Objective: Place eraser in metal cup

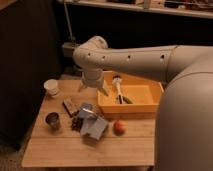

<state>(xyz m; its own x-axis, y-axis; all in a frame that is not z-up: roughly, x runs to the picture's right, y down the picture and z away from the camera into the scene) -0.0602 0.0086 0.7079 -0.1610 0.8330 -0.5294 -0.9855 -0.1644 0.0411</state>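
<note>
The eraser, a small flat brownish block with a paler band, lies on the wooden table left of centre. The metal cup, short, dull grey and dark inside, stands upright near the table's left edge, in front and to the left of the eraser. My gripper hangs from the white arm above the table, behind and to the right of the eraser and by the left end of the yellow tray. Its fingers are spread and hold nothing. It is apart from both the eraser and the cup.
A white paper-like cup stands at the back left. A dark brown lumpy cluster and a grey-blue folded piece lie in front of the eraser, a reddish round fruit beside them. A yellow tray holds a utensil.
</note>
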